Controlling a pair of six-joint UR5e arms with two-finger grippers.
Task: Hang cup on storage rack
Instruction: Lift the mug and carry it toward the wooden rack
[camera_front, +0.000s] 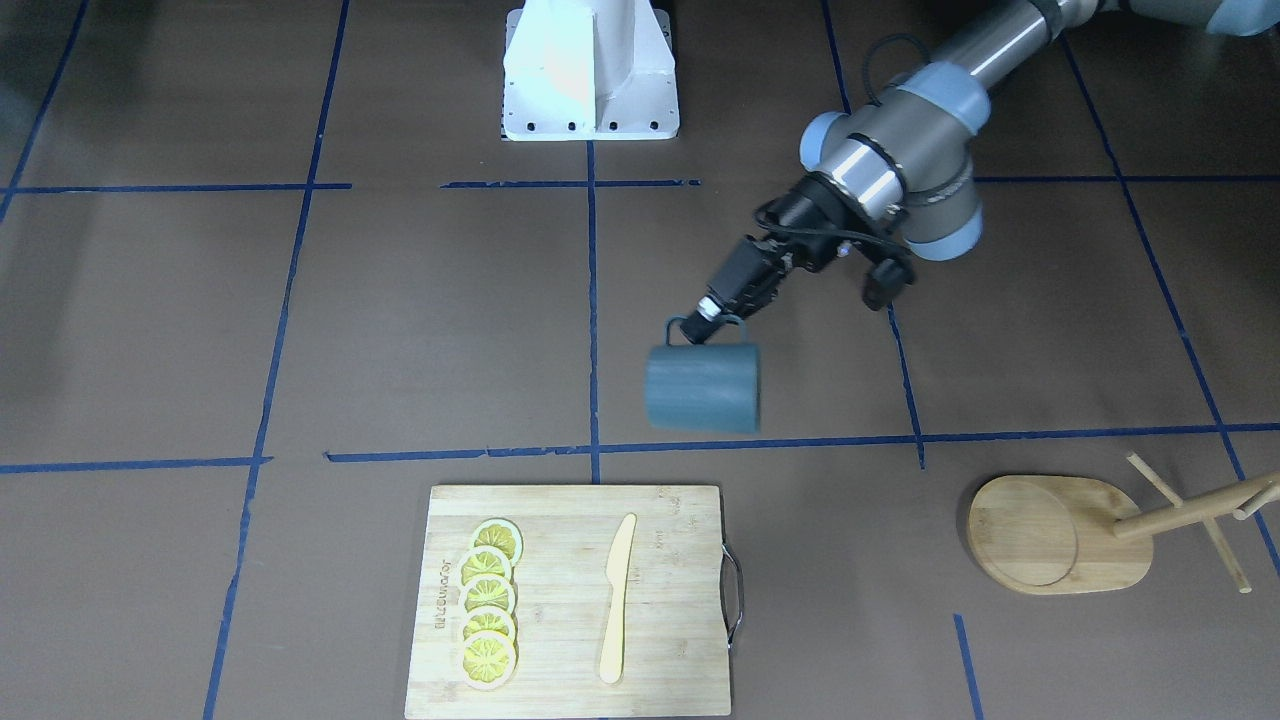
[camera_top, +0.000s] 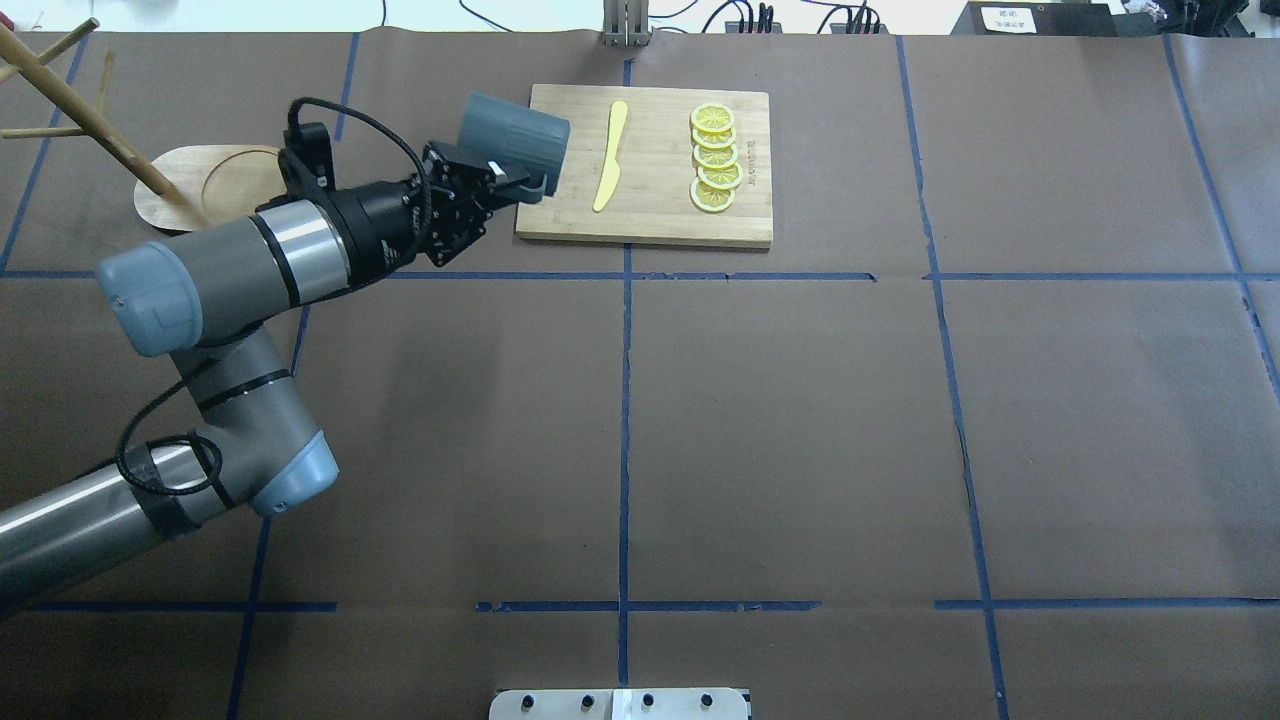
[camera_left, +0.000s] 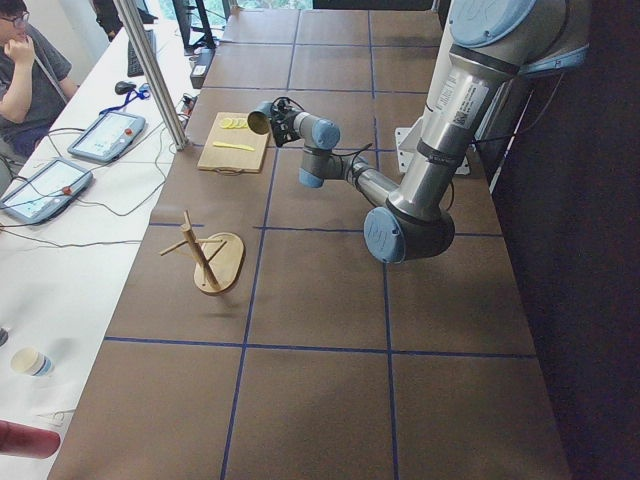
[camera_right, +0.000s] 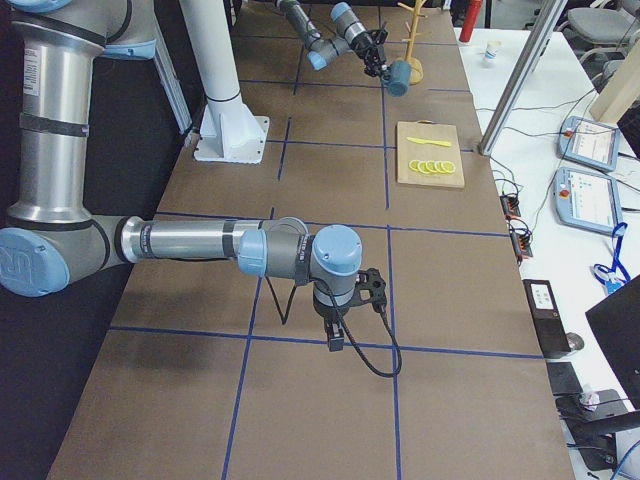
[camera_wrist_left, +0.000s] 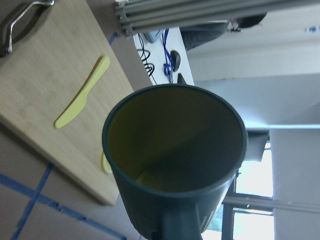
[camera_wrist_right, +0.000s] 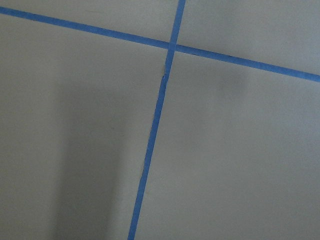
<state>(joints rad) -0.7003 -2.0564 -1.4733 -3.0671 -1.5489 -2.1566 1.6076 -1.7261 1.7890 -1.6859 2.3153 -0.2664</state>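
Right end effector (camera_right: 335, 338), over the counter (camera_front: 300, 330): opening cannot be told. Left end effector (camera_front: 708, 314) clamps the handle (camera_front: 677, 330) of the cup (camera_front: 703, 388), held sideways aloft near the cutting board (camera_front: 670, 600). At the storage rack (camera_front: 1040, 530) beyond, the grip occupying the handle may block a peg (camera_front: 1160, 490), or the swinging cup may topple the rack.

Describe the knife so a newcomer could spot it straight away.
Across the table from the robot lies a bamboo cutting board. The knife lies flat on it beside a row of lemon slices; it's the only long, pale yellow piece.
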